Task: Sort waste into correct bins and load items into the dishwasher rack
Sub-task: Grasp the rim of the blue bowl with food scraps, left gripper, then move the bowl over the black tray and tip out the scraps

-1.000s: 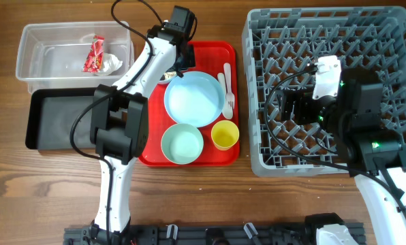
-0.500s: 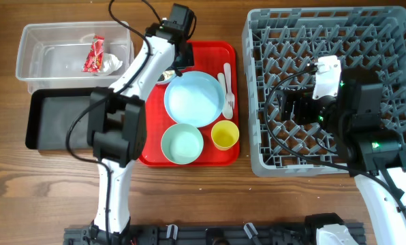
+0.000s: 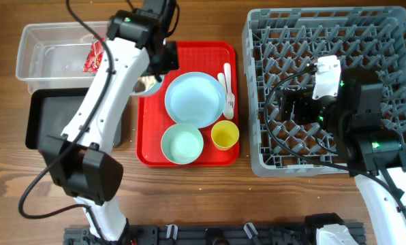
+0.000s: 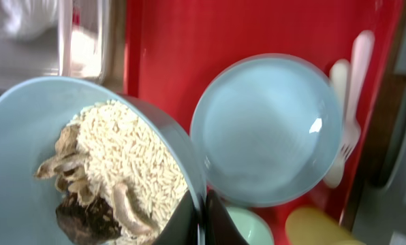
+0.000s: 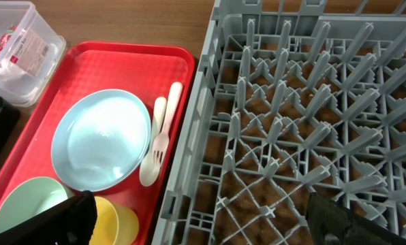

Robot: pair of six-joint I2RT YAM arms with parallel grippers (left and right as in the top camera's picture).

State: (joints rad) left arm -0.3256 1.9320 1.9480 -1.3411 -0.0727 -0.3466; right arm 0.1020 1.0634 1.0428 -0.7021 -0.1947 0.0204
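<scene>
My left gripper (image 4: 204, 219) is shut on the rim of the small pale blue bowl (image 4: 22, 129). It holds the bowl over the red tray's left edge, next to the clear tub (image 3: 46, 58). The bowl holds white rice (image 4: 131, 163) and brown scraps (image 4: 87, 219). The arm mostly hides the bowl (image 3: 148, 84) in the overhead view. The pale blue plate (image 3: 195, 99), mint bowl (image 3: 182, 143), yellow cup (image 3: 224, 135) and white fork and spoon (image 3: 227, 92) lie on the red tray. My right gripper (image 5: 203, 224) is open and empty above the grey dishwasher rack (image 3: 325, 41).
The red wrapper (image 3: 94, 54) lies in the clear tub, and the tissue is mostly hidden by my left arm. The black tray (image 3: 53, 119) sits in front of the tub. The red serving tray (image 3: 203, 54) lies between the bins and the rack.
My left arm has swung left and nearer, carrying the small blue bowl from the red tray's back left corner to its left edge. The right arm has not moved.
</scene>
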